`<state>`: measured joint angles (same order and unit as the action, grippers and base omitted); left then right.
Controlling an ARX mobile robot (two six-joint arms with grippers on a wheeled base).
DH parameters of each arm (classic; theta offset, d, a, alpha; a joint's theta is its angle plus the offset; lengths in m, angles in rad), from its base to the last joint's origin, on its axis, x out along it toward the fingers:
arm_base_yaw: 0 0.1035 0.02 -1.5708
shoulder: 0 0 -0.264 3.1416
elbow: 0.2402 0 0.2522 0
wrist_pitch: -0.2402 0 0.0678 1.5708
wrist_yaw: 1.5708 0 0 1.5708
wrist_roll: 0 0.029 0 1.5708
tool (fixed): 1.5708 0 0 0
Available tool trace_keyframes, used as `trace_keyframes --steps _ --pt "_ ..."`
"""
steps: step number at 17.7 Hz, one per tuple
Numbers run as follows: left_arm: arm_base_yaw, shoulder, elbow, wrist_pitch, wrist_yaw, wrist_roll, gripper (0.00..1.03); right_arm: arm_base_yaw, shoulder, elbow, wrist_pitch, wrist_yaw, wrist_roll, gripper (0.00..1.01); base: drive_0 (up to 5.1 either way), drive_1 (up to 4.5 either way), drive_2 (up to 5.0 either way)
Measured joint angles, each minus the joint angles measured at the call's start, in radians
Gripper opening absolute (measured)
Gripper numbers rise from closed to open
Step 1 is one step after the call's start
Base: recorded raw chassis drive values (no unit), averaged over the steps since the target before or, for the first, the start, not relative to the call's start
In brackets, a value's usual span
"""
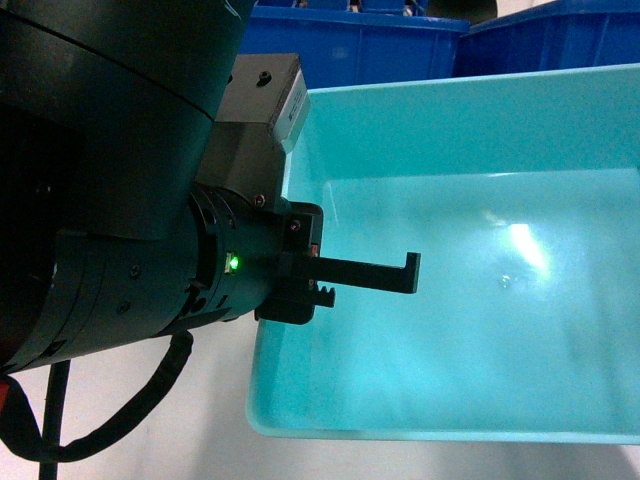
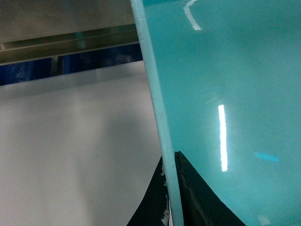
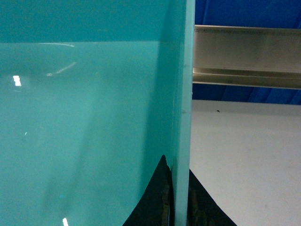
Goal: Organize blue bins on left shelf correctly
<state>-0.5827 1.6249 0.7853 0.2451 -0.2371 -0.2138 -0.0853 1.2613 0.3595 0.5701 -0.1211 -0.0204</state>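
Observation:
The light turquoise bin fills the head view, held up between both arms. My left gripper is shut on its left wall rim, one finger inside the tub and the other outside. On the opposite side, my right gripper is shut on the right wall rim, a dark finger on each face. Royal-blue bins stand just behind the turquoise one. A steel rail of the left shelf crosses the top of the left wrist view. The right gripper is out of the head view.
Another shiny rail runs across the right wrist view with blue plastic above and below it. A pale white surface lies under the bin. My bulky black left arm blocks the head view's left side.

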Motion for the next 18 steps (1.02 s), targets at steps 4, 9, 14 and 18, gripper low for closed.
trace_keyframes --steps 4,9,14,18 --pt "0.002 0.0 0.0 0.0 0.0 0.005 0.02 0.0 0.0 0.0 0.0 -0.002 0.0 0.02 0.0 -3.99 3.9" --pt "-0.001 0.0 0.0 -0.002 -0.001 0.005 0.02 0.0 0.0 0.0 -0.002 0.0 0.0 0.02 -3.3 -0.81 4.4" --pt "-0.001 0.0 0.0 -0.004 -0.002 0.004 0.02 0.0 0.0 0.0 -0.003 0.0 0.0 0.02 -5.0 2.21 2.6" --pt "-0.001 0.0 0.0 -0.003 0.0 0.005 0.02 0.0 0.0 0.0 0.0 -0.003 0.0 0.02 -5.0 2.46 2.5"
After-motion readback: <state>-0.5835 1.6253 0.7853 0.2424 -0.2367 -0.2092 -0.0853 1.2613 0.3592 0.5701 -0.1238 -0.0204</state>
